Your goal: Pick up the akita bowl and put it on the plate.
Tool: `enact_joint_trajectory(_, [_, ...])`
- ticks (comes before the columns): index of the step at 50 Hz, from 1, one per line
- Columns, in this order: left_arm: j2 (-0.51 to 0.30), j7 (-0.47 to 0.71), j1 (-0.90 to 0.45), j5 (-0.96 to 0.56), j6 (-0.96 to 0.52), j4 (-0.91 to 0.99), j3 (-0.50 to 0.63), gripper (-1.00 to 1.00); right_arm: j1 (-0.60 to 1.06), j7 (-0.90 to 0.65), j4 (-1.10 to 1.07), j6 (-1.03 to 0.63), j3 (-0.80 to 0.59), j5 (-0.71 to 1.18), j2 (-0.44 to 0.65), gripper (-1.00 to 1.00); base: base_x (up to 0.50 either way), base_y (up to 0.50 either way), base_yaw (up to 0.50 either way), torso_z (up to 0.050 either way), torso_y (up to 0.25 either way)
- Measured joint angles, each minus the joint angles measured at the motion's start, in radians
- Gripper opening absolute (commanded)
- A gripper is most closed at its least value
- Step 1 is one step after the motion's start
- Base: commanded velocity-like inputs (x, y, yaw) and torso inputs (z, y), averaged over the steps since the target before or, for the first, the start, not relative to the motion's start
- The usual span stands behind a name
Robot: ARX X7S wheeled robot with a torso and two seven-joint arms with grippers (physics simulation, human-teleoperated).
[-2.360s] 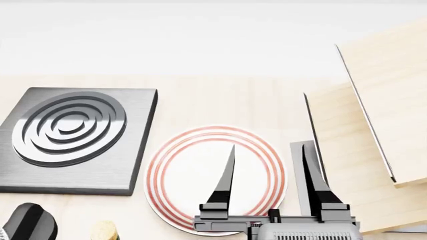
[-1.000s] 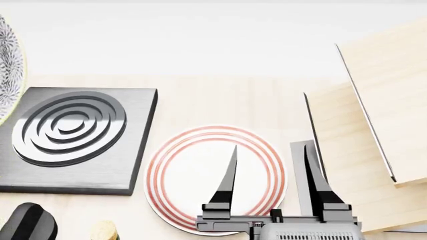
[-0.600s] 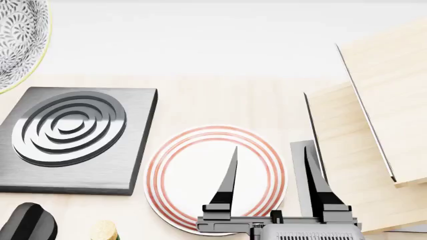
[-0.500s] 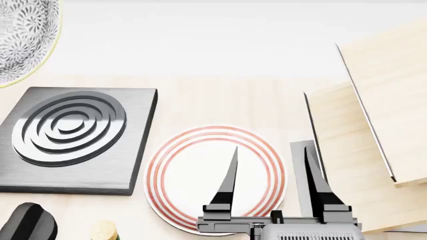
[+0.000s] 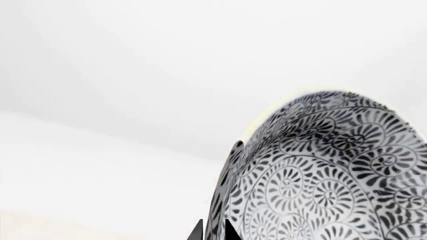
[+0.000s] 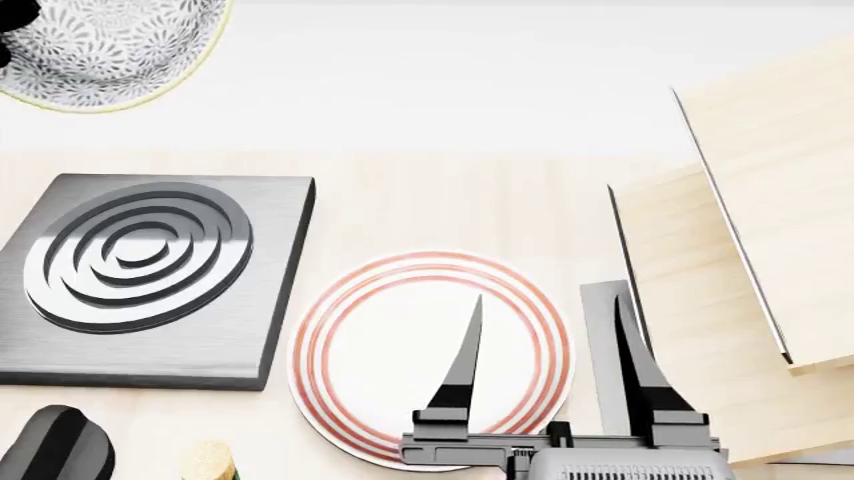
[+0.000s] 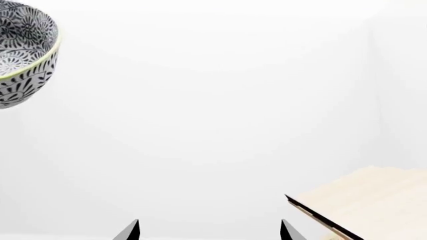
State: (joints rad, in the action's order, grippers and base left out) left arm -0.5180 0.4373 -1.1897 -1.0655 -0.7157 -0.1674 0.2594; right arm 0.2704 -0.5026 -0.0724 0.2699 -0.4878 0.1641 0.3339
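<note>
Light wood counter [image 6: 441, 200] across the head view, white wall behind. Slanted pale wood panels [image 6: 761, 250] at far right, dark edges showing; 1 panel corner [image 7: 360, 210] also in the right wrist view. Square dark grey burner [image 6: 147, 275] with concentric rings at left on the counter. Just right of it, flat on the counter, the plate [image 6: 430, 355], white with thin red rings at the rim, nothing on it. Held up in the air at top left of the head view, above and behind the burner, well apart from the plate: the akita bowl [image 6: 114, 50], grey-black leaf pattern, pale yellow-green rim, partly cut off by the frame edge. Fills the lower right of the left wrist view [image 5: 327, 175], rim wall pinched between 2 dark fingertips [image 5: 227, 231] of the left gripper [image 5: 212, 231], so narrow and clamped on the bowl rim. Seen again in the right wrist view [image 7: 23, 50], upper corner, tilted, against blank wall. Right gripper [image 6: 550, 340] low in the head view, over the near right part of the plate, 2 black fingers [image 6: 461, 365] spread wide, nothing between. Dark rounded knob [image 6: 60, 445] and a small tan object [image 6: 207, 462] at bottom left, both cut off, cannot tell what.
</note>
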Motion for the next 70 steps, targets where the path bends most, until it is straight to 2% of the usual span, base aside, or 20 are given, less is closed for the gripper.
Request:
enact_joint_trajectory(18, [0.150, -0.100, -0.131, -0.044, -0.051, -0.292, 0.027, -1.00, -0.003, -0.001, 0.003, 0.009, 0.000, 0.007, 0.004, 1.00, 0.00, 0.00, 0.00, 0.000, 0.001])
enact_joint_trajectory(34, [0.245, -0.191, -0.240, -0.076, -0.110, -0.661, 0.040, -1.00, -0.004, 0.001, 0.016, 0.020, -0.002, 0.014, 0.005, 1.00, 0.00, 0.00, 0.00, 0.000, 0.001])
enact_joint_trajectory(46, [0.322, -0.322, -0.338, 0.005, -0.099, -0.951, 0.125, -1.00, -0.004, 0.002, 0.026, 0.027, -0.004, 0.017, 0.004, 1.00, 0.00, 0.00, 0.00, 0.000, 0.001])
enact_joint_trajectory(54, [0.369, -0.371, -0.379, 0.068, -0.104, -1.059, 0.156, -1.00, -0.004, 0.003, 0.028, 0.029, -0.004, 0.022, 0.006, 1.00, 0.00, 0.00, 0.00, 0.000, 0.000])
enact_joint_trajectory(63, [0.415, -0.409, -0.396, 0.203, -0.147, -1.112, 0.129, -1.00, -0.003, 0.004, 0.033, 0.032, -0.004, 0.028, 0.008, 1.00, 0.00, 0.00, 0.00, 0.000, 0.000])
enact_joint_trajectory(70, [0.452, -0.462, -0.402, 0.365, -0.203, -1.131, 0.056, -1.00, -0.004, 0.005, 0.032, 0.035, -0.005, 0.029, 0.010, 1.00, 0.00, 0.00, 0.00, 0.000, 0.000])
